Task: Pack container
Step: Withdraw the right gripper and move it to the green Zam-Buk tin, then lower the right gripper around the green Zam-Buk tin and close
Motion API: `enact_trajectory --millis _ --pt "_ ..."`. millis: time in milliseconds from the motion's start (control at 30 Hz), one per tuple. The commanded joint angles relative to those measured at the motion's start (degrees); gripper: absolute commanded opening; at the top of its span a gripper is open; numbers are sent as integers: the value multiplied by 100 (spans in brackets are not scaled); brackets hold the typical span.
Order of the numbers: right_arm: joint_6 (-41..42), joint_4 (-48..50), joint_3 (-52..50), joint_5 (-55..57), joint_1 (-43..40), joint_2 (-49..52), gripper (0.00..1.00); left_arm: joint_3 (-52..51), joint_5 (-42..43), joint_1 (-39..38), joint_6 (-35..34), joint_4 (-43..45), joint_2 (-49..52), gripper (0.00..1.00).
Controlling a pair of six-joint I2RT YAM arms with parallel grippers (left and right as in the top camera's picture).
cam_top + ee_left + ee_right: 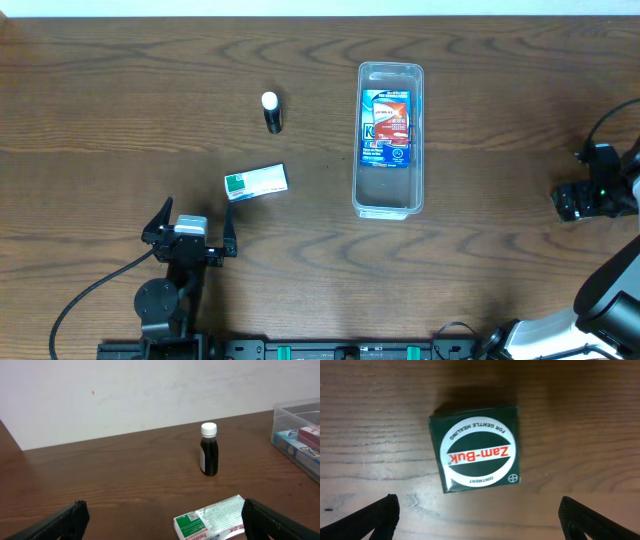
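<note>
Got the container point(389, 140) flat on the tabletop point(480, 290), open side up, long axis running away from the robot. Ahead and well off to the right of the left tool point(192, 226), well off to the left of the right tool point(477, 510), touched by neither. Inside, toward the far end, a blue snack box point(386, 128) lying flat, label up. In the left wrist view, only the container's far left corner caught at the far right edge. Left tool: spread wide, nothing gripped, well above the tabletop, bare wood between the fingers. Just ahead of its right finger, a white carton point(256, 181) with a green end, flat, slightly skewed; contact with the finger hard to tell, looks apart. Farther ahead and slightly right of tool centre, a small dark bottle point(271, 112) with a white cap, upright, apart from the carton and well left of the container. Right tool: also spread wide, nothing in its grip, aimed straight down at a dark green Zam-Buk box point(477, 449). Lying flat, roughly centred between the two fingers, clear gap to each, lettering upside down in the wrist view. Not visible from overhead, tool body in the way.
</note>
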Motion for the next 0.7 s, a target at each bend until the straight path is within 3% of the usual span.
enact_trajectory --millis 0,333,667 --pt "-92 81 -11 -175 -50 96 99 -120 98 20 -26 -151 -28 98" --pt "-219 378 -11 -262 2 614 99 -120 98 20 -26 -151 -28 98" --pt "-892 413 -11 -579 4 619 99 -120 98 20 -26 -151 -28 98"
